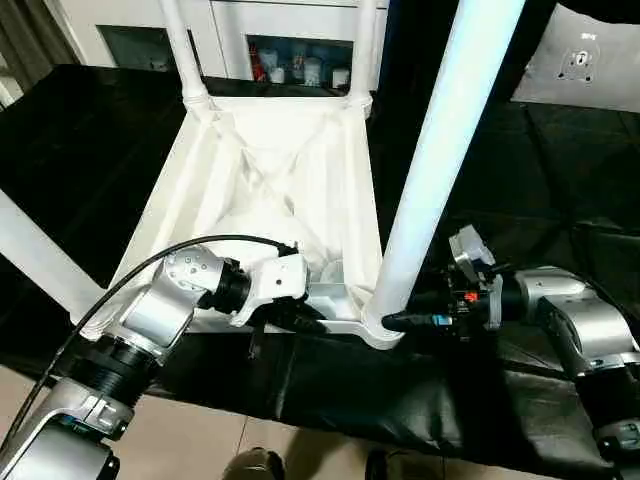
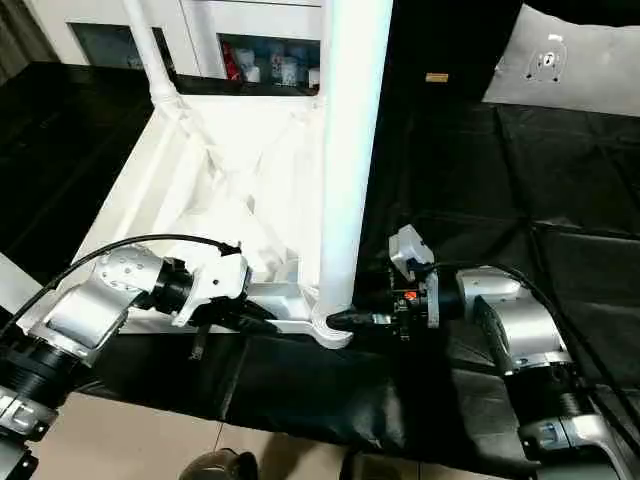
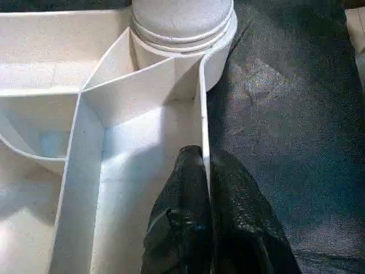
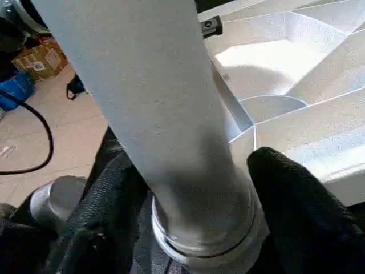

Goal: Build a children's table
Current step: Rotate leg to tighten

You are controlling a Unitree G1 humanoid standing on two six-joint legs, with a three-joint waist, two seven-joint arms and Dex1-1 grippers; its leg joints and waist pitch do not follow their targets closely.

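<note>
The children's table (image 1: 160, 230) lies upside down on a black cloth, its ribbed underside facing up. Three legs stand in corner sockets: two at the back (image 1: 180, 45) (image 1: 362, 45) and one at the near right (image 1: 440, 150). A fourth leg (image 1: 35, 255) slants at the left edge. My left gripper (image 1: 310, 322) is shut on the thin near rim wall (image 3: 202, 114), one finger on each side. My right gripper (image 1: 392, 320) is closed around the base of the near right leg (image 4: 154, 85), just above its collar and socket.
The black cloth (image 1: 500, 150) covers the work surface around the table. A white cabinet with bottles (image 1: 300, 60) stands behind, and a white bag (image 1: 590, 60) lies at the back right. A shoe (image 1: 250, 465) shows by the near edge. A cardboard box (image 4: 37, 57) sits on the floor.
</note>
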